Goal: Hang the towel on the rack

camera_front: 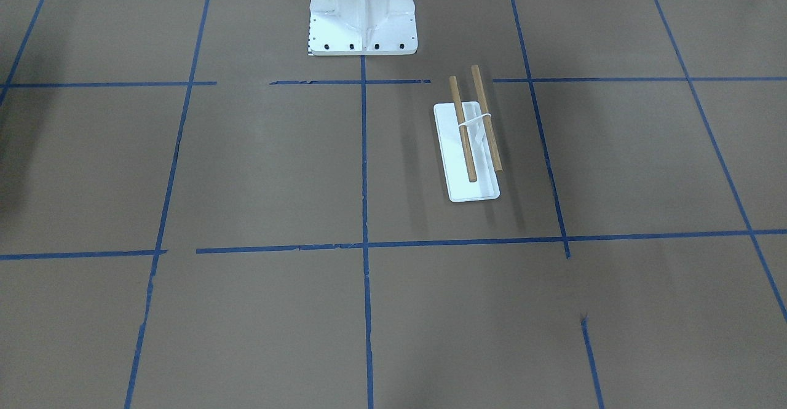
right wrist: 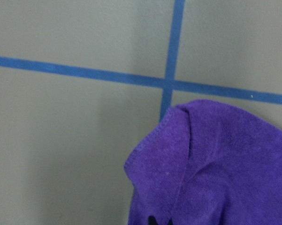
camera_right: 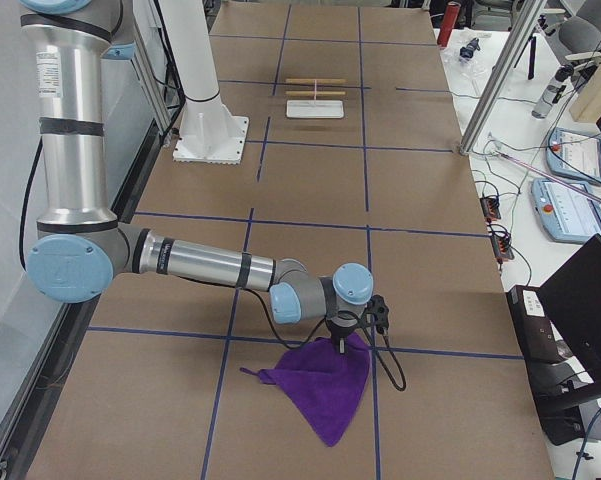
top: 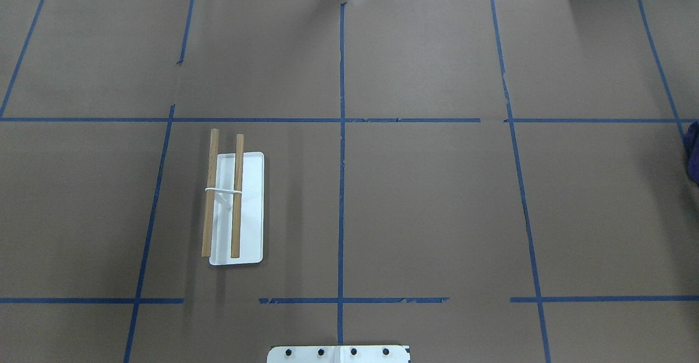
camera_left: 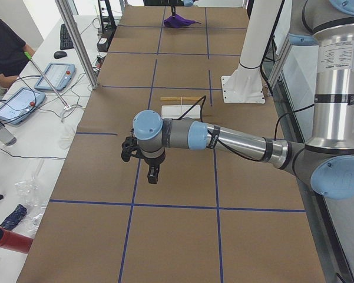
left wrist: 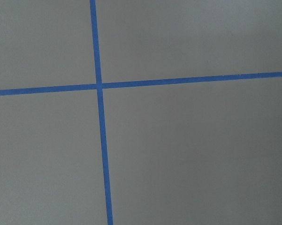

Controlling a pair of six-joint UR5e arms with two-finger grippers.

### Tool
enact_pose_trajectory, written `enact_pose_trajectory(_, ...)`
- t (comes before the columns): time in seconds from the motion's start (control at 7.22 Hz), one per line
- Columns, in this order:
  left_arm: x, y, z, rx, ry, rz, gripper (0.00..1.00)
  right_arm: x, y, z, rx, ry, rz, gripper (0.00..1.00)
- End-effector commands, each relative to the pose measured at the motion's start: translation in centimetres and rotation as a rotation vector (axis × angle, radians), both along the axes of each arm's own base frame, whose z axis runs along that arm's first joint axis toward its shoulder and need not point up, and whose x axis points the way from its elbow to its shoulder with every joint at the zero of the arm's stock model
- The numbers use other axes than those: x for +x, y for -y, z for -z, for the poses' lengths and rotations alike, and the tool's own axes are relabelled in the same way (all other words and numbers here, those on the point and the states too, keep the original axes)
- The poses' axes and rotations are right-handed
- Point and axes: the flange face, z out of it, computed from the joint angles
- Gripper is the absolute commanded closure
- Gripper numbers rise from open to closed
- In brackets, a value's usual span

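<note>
Two tools are out over the worktop (top: 426,199), and I cannot tell how wide the left stands; the right is nearly shut. The right tool (camera_right: 337,343) sits right at the peak of the purple towel (camera_right: 325,385), which fans out beneath it onto the brown paper. The cloth looks tented up towards it, and it is most likely pinched. The left tool (camera_left: 152,178) hangs over bare paper near a tape cross (left wrist: 99,85), holding nothing that I can see.

The rack (top: 250,204) is well apart from the right tool, at the other end of the worktop and just beyond the left tool.

My worry is the long carry. A hold on one peak of cloth could slip, or the trailing edge could drag along the paper. The rack looks light on its small base, so cloth pulled across the dowels (top: 237,196) might shove or tip it – and the left arm lies close to that route.

Nothing written can be read – the sticker (camera_left: 341,56) on the arm is too small
</note>
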Motion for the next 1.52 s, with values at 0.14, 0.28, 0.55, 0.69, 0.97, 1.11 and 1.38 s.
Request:
enact_pose_trajectory(0.14,0.1,0.3,1.1,0.017,-0.017,0.002,0.0,-0.6,-1.5,19.0,-0.032,0.224,-0.111,1.0)
enact_pose_trajectory(0.28,0.4,0.8,1.9,0.025,-0.073,-0.001,0.0,-3.9,-1.9,25.1,-0.092,0.294,-0.129,1.0)
enact_pose_trajectory(0.55,0.7,3.1,5.0,0.086,-0.108,0.033,0.0,-11.8,0.3,40.4,-0.206,0.418,-0.182,1.0)
enact_pose_trajectory(0.69,1.1,3.8,7.5,0.042,-0.149,0.124,0.0,-18.4,-0.1,47.7,-0.292,0.459,-0.176,1.0)
enact_pose_trajectory(0.97,5.7,4.6,12.1,-0.104,-0.302,0.247,0.0,-26.5,-2.4,53.9,-0.264,0.468,-0.178,1.0)
enact_pose_trajectory(1.11,10.8,5.3,16.1,-0.193,-0.362,0.263,0.0,-27.5,-2.9,55.6,-0.244,0.485,-0.157,1.0)
enact_pose_trajectory(1.38,15.8,6.0,22.5,-0.25,-0.448,0.256,0.01,-31.7,-5.3,59.5,-0.153,0.511,-0.126,1.0)
